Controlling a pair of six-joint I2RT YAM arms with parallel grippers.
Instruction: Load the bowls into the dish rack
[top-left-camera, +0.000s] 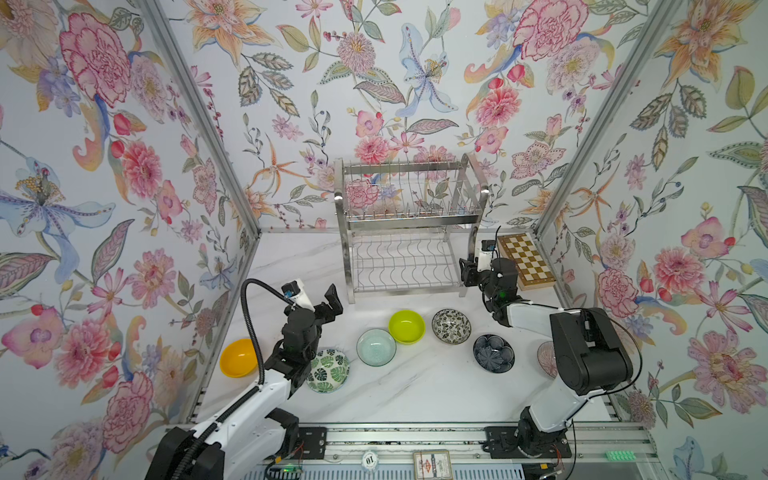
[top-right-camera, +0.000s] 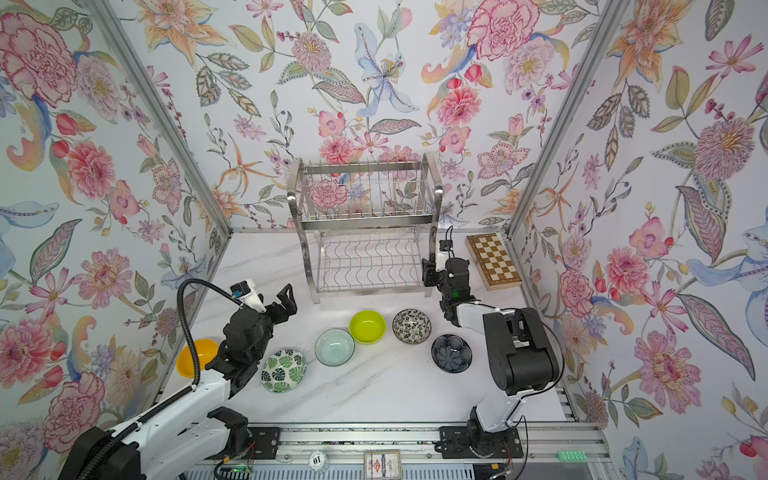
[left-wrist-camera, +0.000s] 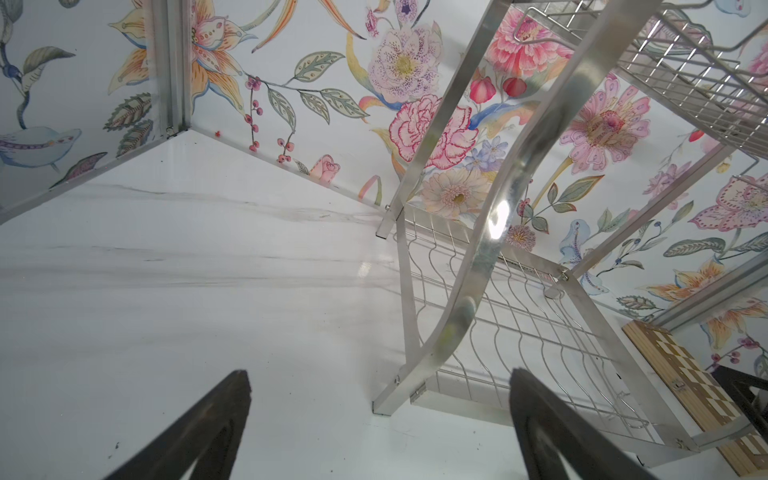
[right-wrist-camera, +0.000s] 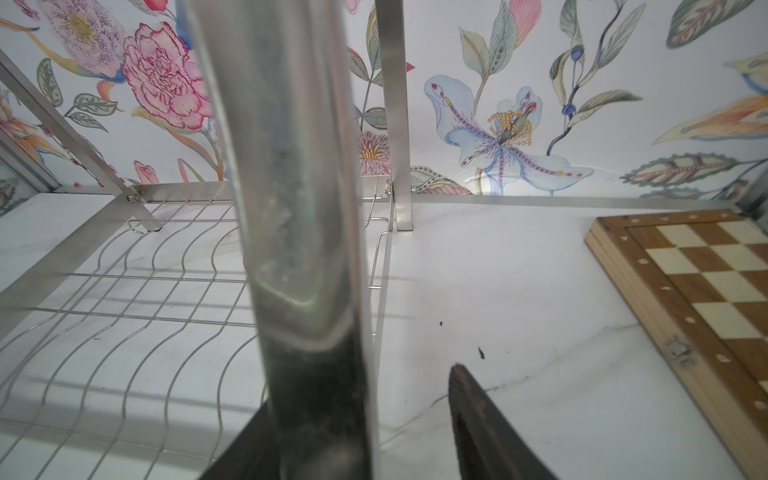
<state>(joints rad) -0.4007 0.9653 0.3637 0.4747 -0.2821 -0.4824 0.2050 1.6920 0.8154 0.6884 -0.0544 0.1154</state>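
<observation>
The steel dish rack (top-left-camera: 409, 224) (top-right-camera: 365, 224) stands empty at the back of the table. Several bowls sit on the table in front of it: orange-yellow (top-left-camera: 238, 357), green-leaf (top-left-camera: 330, 371), pale aqua (top-left-camera: 376, 347), lime-yellow (top-left-camera: 407, 326), black-white floral (top-left-camera: 451, 326) and dark navy (top-left-camera: 493, 353). A pink lined bowl (top-left-camera: 546, 358) is half hidden behind the right arm. My right gripper (top-left-camera: 467, 270) (right-wrist-camera: 361, 386) is open astride the rack's front right leg (right-wrist-camera: 299, 249), with a gap beside one finger. My left gripper (top-left-camera: 328, 307) (left-wrist-camera: 379, 374) hangs open and empty, left of the rack.
A wooden chessboard (top-left-camera: 525, 259) (right-wrist-camera: 685, 291) lies at the back right beside the rack. Floral walls with metal posts enclose the table on three sides. The arm bases sit on a rail along the front edge.
</observation>
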